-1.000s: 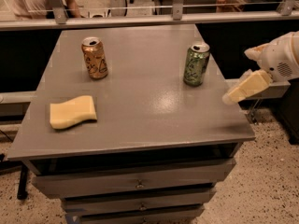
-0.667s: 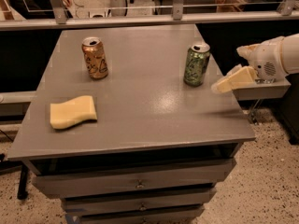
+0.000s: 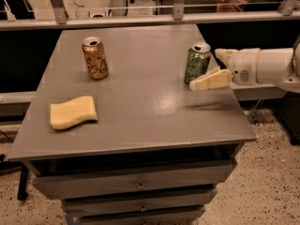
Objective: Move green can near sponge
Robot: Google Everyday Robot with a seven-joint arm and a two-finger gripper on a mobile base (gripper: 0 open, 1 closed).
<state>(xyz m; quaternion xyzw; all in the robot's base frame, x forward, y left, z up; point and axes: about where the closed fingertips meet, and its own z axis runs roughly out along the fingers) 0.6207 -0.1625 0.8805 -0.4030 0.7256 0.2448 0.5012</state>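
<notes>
The gripper (image 3: pixel 206 69) has come in leftward from the table's right edge since the earlier frames and now reaches the green can (image 3: pixel 197 63); both cans and the sponge (image 3: pixel 73 112) have stayed where they were.

The jaws are open. 1 pale finger lies low along the near-right side of the green can's base, and the other sits higher, just right of the can's silver top. I cannot tell whether either finger touches the can. The can stands upright at the far right of the table (image 3: pixel 150 111), well apart from the sponge, which lies flat at the near left.

By my reading this is the approach-to-grasp step, and the carry has not begun. The next move calls for sliding the jaws a little further left so the can sits squarely between them, then closing without tipping the slim can. After that comes a long carry across the table toward the near left, setting the can down beside the sponge while staying clear of the orange-gold can (image 3: pixel 95 58) at the far left.

The table is a flat grey top with a slight sheen, over a stack of 3 drawers (image 3: pixel 140 184). A metal rail (image 3: pixel 154 20) runs behind its far edge, and a speckled floor (image 3: pixel 272 172) shows at the near right.
</notes>
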